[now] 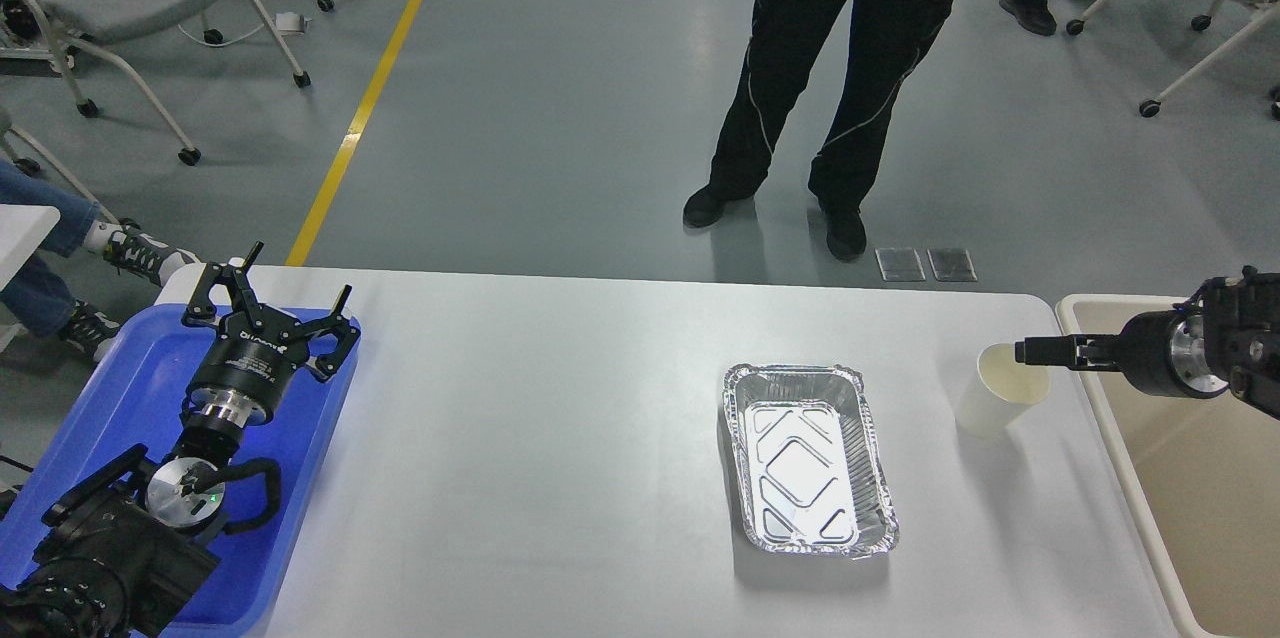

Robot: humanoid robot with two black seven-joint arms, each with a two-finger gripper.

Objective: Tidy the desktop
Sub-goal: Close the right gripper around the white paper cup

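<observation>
Count on the desktop (560, 438): one foil tray (808, 458), one paper cup (995, 390). Off it: one blue tray (300, 438) at the left edge, one beige bin (1190, 508) at the right edge. Two arms are in view.

The desktop is the large white surface filling the lower middle of the head view, with rounded far corners. The foil tray lies right of centre, long axis running from twelve to six o'clock, and is empty. The paper cup stands upright at two o'clock from the foil tray, apart from it and near the right edge, just beside the bin.

Left gripper (285, 308) hangs over the far end of the blue tray, its fingers spread wide with nothing between them. Right gripper (1030, 352) reaches in from three o'clock, with its tip at the cup's rim. Whether it pinches the rim cannot be told, as the fingers are seen edge-on as one dark bar.

Open room: a broad bare stretch lies between the blue tray and the foil tray. The near edge below the foil tray is also bare.

One person (850, 68) stands on the floor beyond the far edge, at twelve o'clock.
</observation>
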